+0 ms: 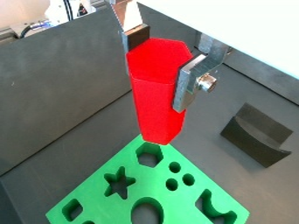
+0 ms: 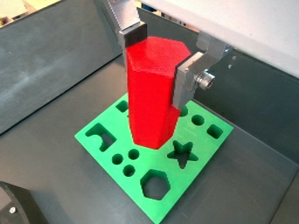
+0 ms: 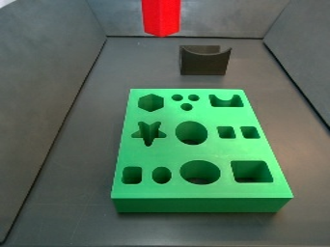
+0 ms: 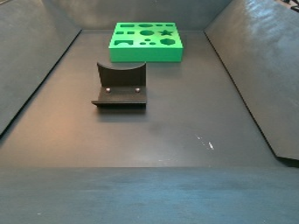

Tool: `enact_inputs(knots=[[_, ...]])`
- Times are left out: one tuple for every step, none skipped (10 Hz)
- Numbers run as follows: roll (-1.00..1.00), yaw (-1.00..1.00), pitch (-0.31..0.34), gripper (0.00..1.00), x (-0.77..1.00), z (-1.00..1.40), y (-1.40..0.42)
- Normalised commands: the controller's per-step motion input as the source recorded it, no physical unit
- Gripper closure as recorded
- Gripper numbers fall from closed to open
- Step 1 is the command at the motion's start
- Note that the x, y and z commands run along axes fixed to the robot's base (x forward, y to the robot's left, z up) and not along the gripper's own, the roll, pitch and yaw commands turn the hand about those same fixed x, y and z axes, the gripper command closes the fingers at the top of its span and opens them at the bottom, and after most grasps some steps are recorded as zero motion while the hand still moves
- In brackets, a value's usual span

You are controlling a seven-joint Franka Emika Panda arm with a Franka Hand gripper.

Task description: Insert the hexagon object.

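Note:
My gripper (image 1: 163, 61) is shut on the top of the hexagon object (image 1: 155, 96), a tall bright red six-sided bar that hangs upright; both also show in a wrist view (image 2: 162, 59), (image 2: 152, 101). The bar is held in the air above the green board (image 1: 103, 208). In a wrist view its lower end appears just beside the board's hexagon hole (image 1: 149, 153). In a side view only the bar's lower end (image 3: 160, 14) shows, high over the board (image 3: 194, 198) and its hexagon hole (image 3: 152, 99); the gripper is out of frame. The bar does not show in the side view with the board (image 4: 146, 55) at the far end.
The dark fixture (image 3: 203, 60) stands on the floor just beyond the board, also seen in a wrist view (image 1: 257, 131) and a side view (image 4: 119, 87). Dark grey walls (image 3: 52, 77) enclose the floor on the sides.

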Motion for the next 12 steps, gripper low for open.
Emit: enact_inputs(knots=[[-0.02, 0.0, 0.0, 1.0, -0.21, -1.0, 0.0], [-0.02, 0.0, 0.0, 1.0, -0.2, -1.0, 0.0], [-0.07, 0.0, 0.0, 1.0, -0.12, -1.0, 0.03], [-0.14, -0.01, 0.094, 1.0, 0.18, -0.94, 0.19], [-0.19, -0.01, 0.106, 1.0, 0.27, -0.85, 0.23], [-0.22, -0.01, 0.051, 1.0, 0.19, -0.87, 0.21], [-0.24, 0.0, 0.0, 1.0, 0.0, -0.92, 0.17], [-0.19, 0.0, -0.019, 1.0, 0.0, -0.8, 0.07], [-0.05, 0.0, -0.043, 1.0, -0.12, -0.57, 0.0], [0.0, 0.09, -0.01, 1.0, -0.12, -0.47, 0.0], [0.0, 0.09, 0.021, 1.0, 0.0, -0.45, 0.01], [0.0, 0.04, 0.051, 1.0, 0.09, -0.44, 0.05]])
